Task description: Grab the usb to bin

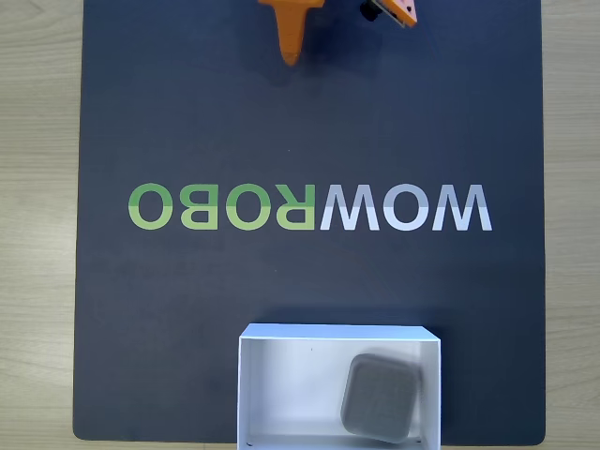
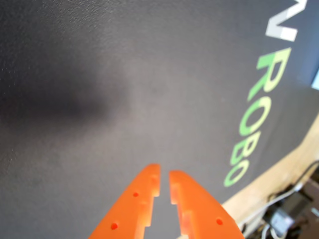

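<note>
— Where's the usb (image 1: 379, 397)?

— In the bin (image 1: 281, 380), well apart from my gripper (image 2: 164, 180), across the mat (image 1: 187, 112). Jaws nearly shut, a thin slit between them, holding nothing.

— So which step?

— I judge delivery done; next I'd simply park the arm clear.

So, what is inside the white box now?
In the fixed view the white box holds one grey block, plain side up, tilted, in its right half. The rest of the floor looks bare. What is under the block is covered.
</note>
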